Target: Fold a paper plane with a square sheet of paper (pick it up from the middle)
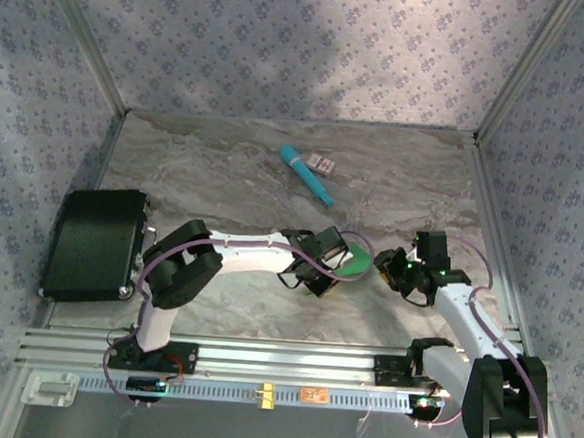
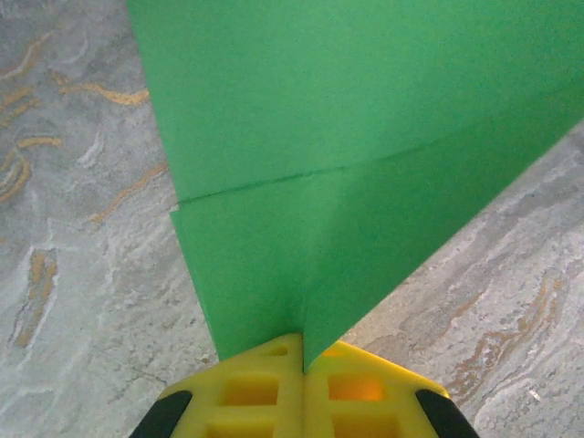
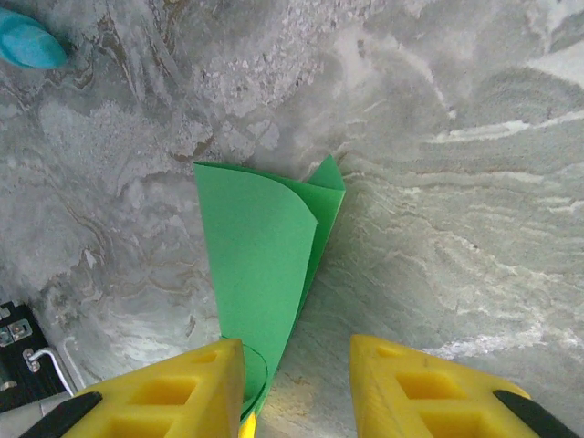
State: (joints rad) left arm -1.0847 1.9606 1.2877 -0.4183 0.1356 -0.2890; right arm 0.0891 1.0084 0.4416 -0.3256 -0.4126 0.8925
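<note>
The square sheet of paper (image 1: 358,260) is bright green, folded with creases and partly curled, and hangs just above the marble table between my two grippers. In the left wrist view the paper (image 2: 347,137) fans out from my left gripper (image 2: 303,351), whose yellow jaws are shut on its folded edge. My left gripper (image 1: 327,267) reaches in from the left. My right gripper (image 1: 391,268) stands open. In the right wrist view the curled paper (image 3: 265,265) runs along the inner side of its left finger (image 3: 196,383). A wide gap separates the paper from the other finger, with my right gripper (image 3: 297,349) over bare table.
A teal cylindrical stick (image 1: 306,174) lies at the back of the table beside a small patterned card (image 1: 322,164); the stick's end (image 3: 27,41) shows top left in the right wrist view. A black case (image 1: 95,243) sits at the left edge. Metal frame rails (image 1: 262,357) line the front.
</note>
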